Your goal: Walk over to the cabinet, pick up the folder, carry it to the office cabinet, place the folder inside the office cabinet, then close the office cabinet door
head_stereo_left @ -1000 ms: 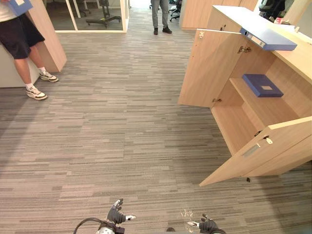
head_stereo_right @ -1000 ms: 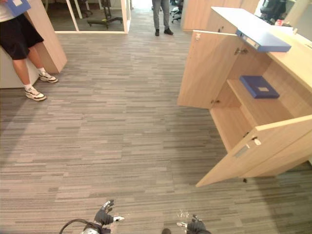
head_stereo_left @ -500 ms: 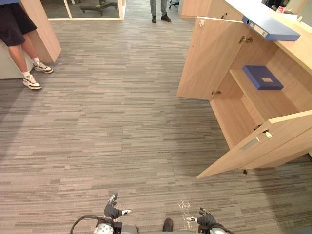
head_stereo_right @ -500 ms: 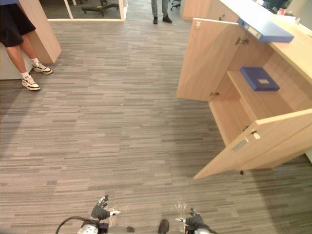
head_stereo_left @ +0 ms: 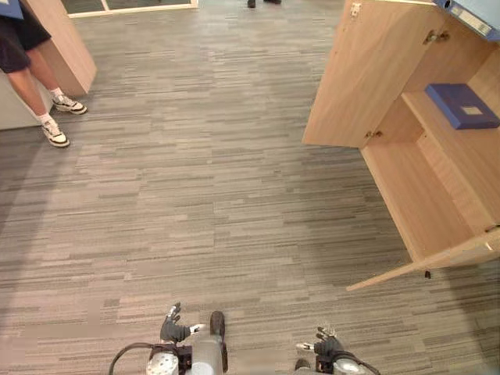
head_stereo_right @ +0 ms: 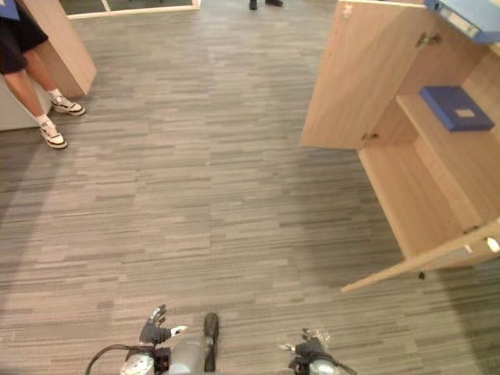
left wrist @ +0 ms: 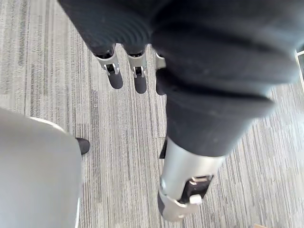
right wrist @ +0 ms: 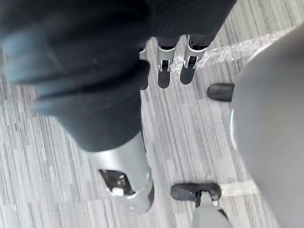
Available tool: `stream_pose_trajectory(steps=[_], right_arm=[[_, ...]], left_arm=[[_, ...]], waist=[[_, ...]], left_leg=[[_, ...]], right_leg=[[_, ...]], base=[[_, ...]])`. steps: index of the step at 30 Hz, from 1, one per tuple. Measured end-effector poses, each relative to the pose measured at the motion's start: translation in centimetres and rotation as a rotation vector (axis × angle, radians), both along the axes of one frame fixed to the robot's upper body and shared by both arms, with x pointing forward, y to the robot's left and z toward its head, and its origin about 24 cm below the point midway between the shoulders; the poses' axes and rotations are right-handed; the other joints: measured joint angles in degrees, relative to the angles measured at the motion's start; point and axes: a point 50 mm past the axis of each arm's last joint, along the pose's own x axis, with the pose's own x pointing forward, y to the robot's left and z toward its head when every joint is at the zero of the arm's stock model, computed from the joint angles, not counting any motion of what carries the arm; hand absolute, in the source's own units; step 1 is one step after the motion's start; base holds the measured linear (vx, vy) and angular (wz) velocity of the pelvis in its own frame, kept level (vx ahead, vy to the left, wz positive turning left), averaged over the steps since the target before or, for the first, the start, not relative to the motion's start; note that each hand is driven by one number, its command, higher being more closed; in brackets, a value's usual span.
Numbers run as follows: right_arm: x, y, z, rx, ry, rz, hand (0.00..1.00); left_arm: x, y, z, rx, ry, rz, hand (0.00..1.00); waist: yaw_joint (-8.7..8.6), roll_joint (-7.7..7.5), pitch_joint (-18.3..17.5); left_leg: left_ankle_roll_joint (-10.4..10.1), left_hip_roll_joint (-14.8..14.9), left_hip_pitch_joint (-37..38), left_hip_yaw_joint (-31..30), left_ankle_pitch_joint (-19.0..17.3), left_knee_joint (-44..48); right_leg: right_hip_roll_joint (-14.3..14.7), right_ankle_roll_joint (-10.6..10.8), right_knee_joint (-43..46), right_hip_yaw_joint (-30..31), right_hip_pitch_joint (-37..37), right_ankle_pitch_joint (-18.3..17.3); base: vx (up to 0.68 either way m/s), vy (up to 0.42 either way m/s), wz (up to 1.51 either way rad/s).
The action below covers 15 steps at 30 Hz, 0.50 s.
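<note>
Since a second ago my view has dipped; the open office cabinet (head_stereo_left: 422, 195) sits nearer at two o'clock, blue folder (head_stereo_left: 462, 105) on its shelf. Left hand (head_stereo_left: 173, 330) and right hand (head_stereo_left: 326, 345) hang spread, empty. I'd turn right, clearing the near door (head_stereo_left: 461, 256).

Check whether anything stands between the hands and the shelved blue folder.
Partly: the near cabinet door, swung open, juts out between the right hand and the blue folder on the shelf; left of it, only carpet.

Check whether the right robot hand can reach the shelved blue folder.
Probably not: the right robot hand hangs low, a stretch of carpet short of the blue folder; the cabinet door stands open.
</note>
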Motion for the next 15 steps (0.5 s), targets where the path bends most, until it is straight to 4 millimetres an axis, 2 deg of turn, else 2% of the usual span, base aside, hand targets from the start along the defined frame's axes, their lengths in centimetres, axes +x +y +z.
stream_pose_trajectory(steps=[2, 3, 4, 5, 6, 7, 8, 9, 10, 11, 12, 13, 14, 15], right_arm=[[0.1, 0.2, 0.0, 0.017, -0.004, -0.023, 0.0], [0.2, -0.1, 0.1, 0.016, -0.008, -0.035, 0.0], [0.2, -0.5, 0.1, 0.009, -0.01, -0.044, 0.0], [0.6, -1.1, 0.3, 0.004, -0.03, -0.069, 0.0], [1.1, -1.4, 0.6, -0.002, -0.056, -0.077, 0.0], [1.3, -1.5, 0.8, -0.005, -0.068, -0.077, 0.0], [1.6, -1.5, 0.9, 0.0, -0.079, -0.087, 0.0], [1.6, -1.5, 0.9, 0.01, -0.081, -0.104, 0.0], [1.7, -1.4, 0.9, 0.01, -0.085, -0.103, 0.0], [2.2, -1.3, 1.1, 0.016, -0.101, -0.106, 0.0], [2.5, -1.3, 1.2, 0.023, -0.116, -0.116, 0.0], [2.7, -1.2, 1.3, 0.03, -0.125, -0.125, 0.0], [3.2, -1.0, 1.5, 0.038, -0.138, -0.129, 0.0], [3.5, -0.9, 1.6, 0.041, -0.146, -0.126, 0.0]], left_arm=[[-0.3, -0.2, -0.1, -0.009, 0.009, -0.004, 0.0], [-0.7, -0.7, -0.5, -0.021, 0.033, -0.01, 0.0], [-1.0, -0.9, -0.7, -0.028, 0.046, -0.016, 0.0], [-1.2, -1.2, -0.8, -0.035, 0.056, -0.035, 0.0], [-1.2, -1.6, -0.9, -0.043, 0.059, -0.06, 0.0], [-1.3, -1.5, -0.9, -0.043, 0.062, -0.071, 0.0], [-1.4, -1.5, -0.9, -0.039, 0.069, -0.098, 0.0], [-1.5, -1.6, -0.9, -0.039, 0.071, -0.117, 0.0], [-1.5, -1.7, -0.9, -0.042, 0.068, -0.124, 0.0], [-1.4, -1.9, -0.9, -0.042, 0.067, -0.145, 0.0], [-1.4, -2.1, -0.9, -0.045, 0.069, -0.164, 0.0], [-1.4, -2.1, -0.9, -0.044, 0.07, -0.17, 0.0], [-1.3, -2.2, -0.9, -0.044, 0.07, -0.182, 0.0], [-1.3, -2.3, -0.9, -0.045, 0.071, -0.189, 0.0]], waist=[[0.42, 0.49, -0.3], [0.53, 1.71, -1.0], [0.3, 2.21, -1.35], [-0.45, 2.93, -1.85], [-1.2, 2.93, -1.8], [-1.69, 2.97, -1.76], [-2.29, 3.12, -1.65], [-2.22, 3.47, -1.36], [-2.13, 3.75, -1.03], [-2.26, 4.33, -0.29], [-2.53, 4.74, 0.19], [-2.73, 4.74, 0.49], [-3.04, 4.54, 0.71], [-3.07, 4.45, 0.72]], left_leg=[[1.87, -2.17, 3.15, 2.51, -2.57, 0.09], [3.23, -3.35, 5.44, 3.85, -3.91, -0.38], [3.87, -3.89, 6.67, 4.41, -4.54, -0.97], [4.7, -5.26, 9.53, 4.7, -5.22, -2.25], [5.64, -6.43, 12.35, 4.5, -5.82, -3.2], [6.05, -6.76, 13.73, 3.98, -6.08, -3.66], [6.16, -6.91, 16.54, 2.58, -6.19, -4.39], [6.05, -6.38, 18.94, 1.98, -6.26, -4.58], [5.77, -5.86, 20.16, 1.81, -6.43, -4.57], [5.21, -4.81, 22.36, 1.64, -6.76, -4.53], [4.44, -3.65, 24.19, 1.55, -7.25, -4.49], [4.04, -3.09, 24.99, 1.49, -7.54, -4.51], [3.57, -1.94, 26.1, 1.44, -8.28, -4.85], [3.36, -1.54, 26.4, 1.42, -8.72, -5.21]], right_leg=[[-2.99, 0.71, 3.31, 0.27, -0.17, 0.69], [-4.83, 0.69, 9.33, 0.91, -1.89, 0.68], [-5.83, 0.66, 13.62, 1.13, -3.51, 0.68], [-8.65, -2.16, 24.79, 0.41, -7.6, 0.42], [-12.0, -9.98, 39.42, -2.9, -12.68, -0.48], [-13.33, -11.66, 45.39, -5.06, -14.37, -1.07], [-13.84, -11.53, 52.33, -10.04, -15.42, -2.8], [-12.36, -10.86, 53.5, -13.87, -15.74, -5.75], [-10.93, -10.4, 52.86, -15.19, -16.1, -7.34], [-7.54, -9.74, 49.98, -16.89, -17.15, -9.62], [-4.18, -9.58, 45.24, -18.26, -18.68, -10.27], [-2.4, -9.59, 42.4, -18.76, -19.49, -10.25], [1.24, -9.61, 35.4, -19.16, -21.65, -9.75], [2.92, -9.84, 31.51, -19.2, -22.65, -8.78]], base=[[0.42, 0.313, -0.56], [0.39, 0.315, -0.63], [0.45, 0.42, -0.41], [0.36, 0.326, -0.06], [0.44, 0.369, 0.13], [0.36, 0.209, 0.38], [0.36, 0.115, 0.4], [0.35, 0.071, 0.32], [0.32, 0.003, 0.09], [0.28, -0.049, -0.06], [0.27, -0.068, -0.08], [0.26, -0.118, -0.04], [0.19, -0.126, 0.03], [0.22, -0.188, 0.19]])
